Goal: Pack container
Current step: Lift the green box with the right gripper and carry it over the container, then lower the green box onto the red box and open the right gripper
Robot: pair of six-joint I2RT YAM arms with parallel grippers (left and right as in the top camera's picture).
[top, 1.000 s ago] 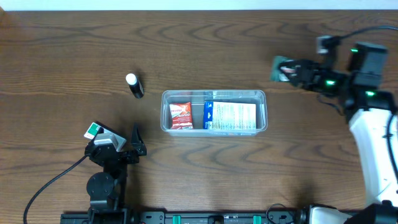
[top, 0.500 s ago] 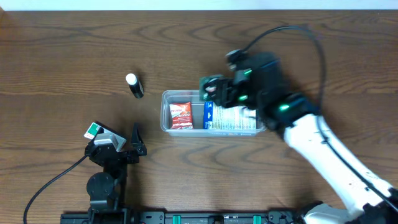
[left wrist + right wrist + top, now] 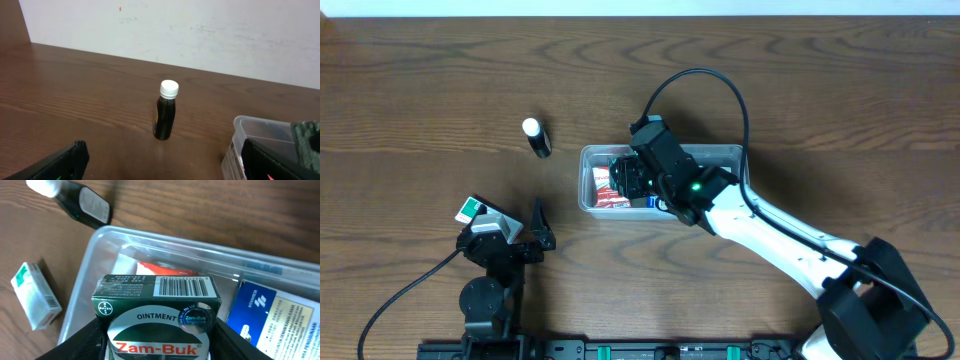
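Swinging in from the far three o'clock edge of the table [image 3: 420, 80], the right arm has crossed over and now hangs above the nine o'clock end of the container [image 3: 730, 150]. Everything else sits where it was a second ago.

The right gripper [image 3: 630, 178] is clamped on a green ointment box [image 3: 160, 315], a finger on each side, label up. The clear container lies at the middle of the table. Inside it, a red sachet [image 3: 165, 269] lies below the carried box, and a blue-and-white carton [image 3: 270, 315] fills the three o'clock part.

The left gripper [image 3: 538, 232] rests at about eight o'clock from the container, its fingers spread wide with nothing between them. A dark bottle with a white cap [image 3: 535, 137] stands at ten o'clock, well apart. A small white-and-green packet [image 3: 35, 296] lies near the left arm.

The free slot looks tight to me, shut in between the container's end wall and the carton. If the ointment box goes down a little off, I'd expect an edge to catch the rim or the carton and leave it tilted. The fingers may also shove the light container sideways.
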